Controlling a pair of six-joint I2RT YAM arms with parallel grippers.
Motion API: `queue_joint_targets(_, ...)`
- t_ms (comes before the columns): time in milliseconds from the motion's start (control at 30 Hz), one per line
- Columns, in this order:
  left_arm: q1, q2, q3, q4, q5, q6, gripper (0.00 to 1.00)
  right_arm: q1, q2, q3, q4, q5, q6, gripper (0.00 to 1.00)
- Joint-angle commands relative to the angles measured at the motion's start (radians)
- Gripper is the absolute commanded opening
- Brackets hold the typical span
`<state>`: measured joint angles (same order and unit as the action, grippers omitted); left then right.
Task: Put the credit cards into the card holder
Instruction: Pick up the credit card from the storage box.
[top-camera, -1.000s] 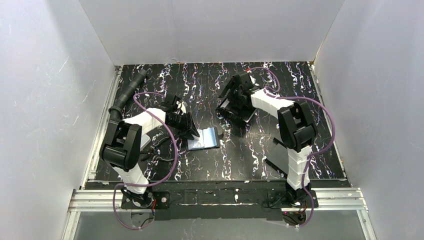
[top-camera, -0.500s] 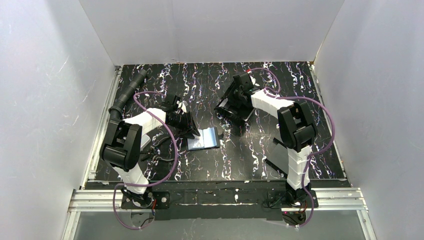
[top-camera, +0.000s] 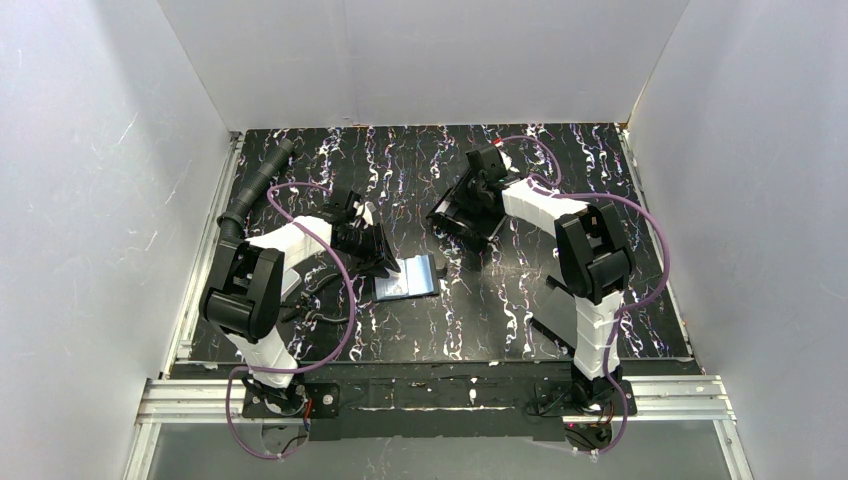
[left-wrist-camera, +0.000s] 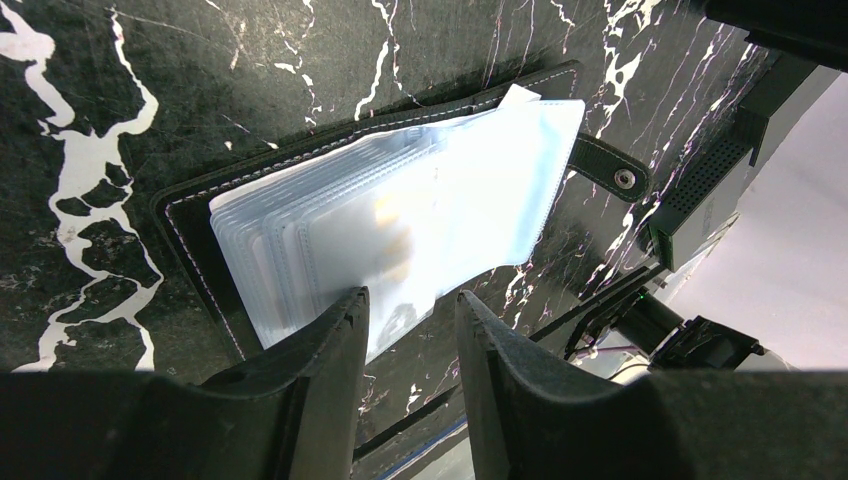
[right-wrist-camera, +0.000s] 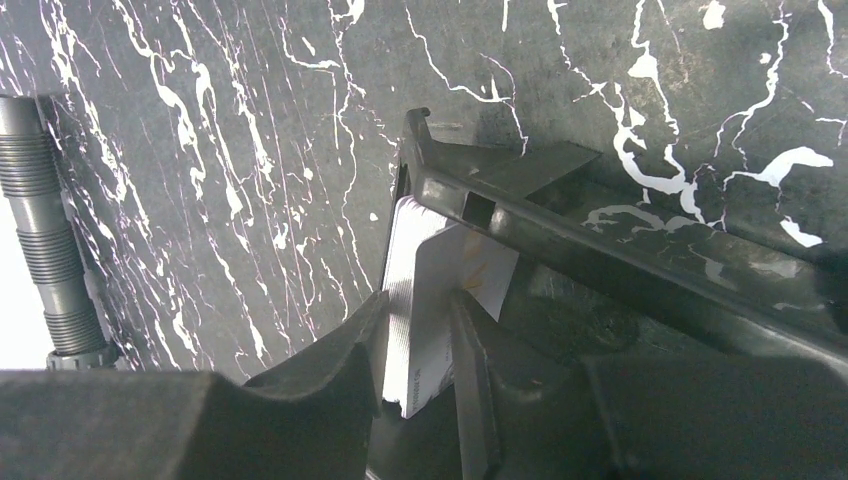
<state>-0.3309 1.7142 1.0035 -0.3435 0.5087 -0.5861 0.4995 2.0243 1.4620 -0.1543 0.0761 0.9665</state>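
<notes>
Right jaws closing on 1 credit card (right-wrist-camera: 432, 262), edge-on in the right gripper (right-wrist-camera: 420, 305), right at the corner of the black tray (right-wrist-camera: 520, 205). Left gripper (left-wrist-camera: 412, 320) jaws have a narrow gap with nothing pinched that I can see. Its tips sit just over the near edge of the clear sleeves (left-wrist-camera: 420, 210).

Card holder (top-camera: 409, 277) lies open and flat near table centre, just beside the left gripper and well apart from the right one. Snap strap (left-wrist-camera: 612, 172) is flopped outward, off the sleeves.

My read of the step in hand: get the card out of the tray and carry it over. I'd lift straight up first so the card doesn't catch the tray rim. Then keep the free end leading and come in low, nearly parallel to the sleeve mouth. Left should pin or fan the sleeves so 1 pocket gapes. They look floppy and slick, and will likely slide otherwise. Can't tell which pocket is free.

Surface: black marbled table (top-camera: 400, 160) with white veins, so thin pale edges are hard to pick out. White walls (top-camera: 430, 60) on 3 sides, and a corrugated hose (top-camera: 255, 185) lies at far left.
</notes>
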Motion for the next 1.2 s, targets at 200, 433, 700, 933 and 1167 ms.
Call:
queue_joint_targets(200, 0.003, 0.012, -0.020, -0.003, -0.026, 0.022, 0.36, 0.000, -0.020, 0.009, 0.032, 0.017, 0.008, 0.31)
queue_joint_targets(433, 0.003, 0.012, -0.021, -0.002, -0.026, 0.022, 0.36, -0.008, -0.039, 0.017, 0.022, 0.020, 0.008, 0.28)
queue_joint_targets(700, 0.004, 0.012, -0.023, -0.002, -0.027, 0.022, 0.36, -0.011, -0.044, 0.028, 0.009, 0.013, 0.008, 0.24)
queue_joint_targets(933, 0.004, 0.014, -0.025, 0.001, -0.027, 0.020, 0.36, -0.012, -0.057, 0.042, -0.009, 0.011, 0.000, 0.22)
queue_joint_targets(1167, 0.004, 0.011, -0.029, 0.007, -0.023, 0.019, 0.36, -0.011, -0.068, 0.065, -0.034, 0.015, -0.012, 0.21)
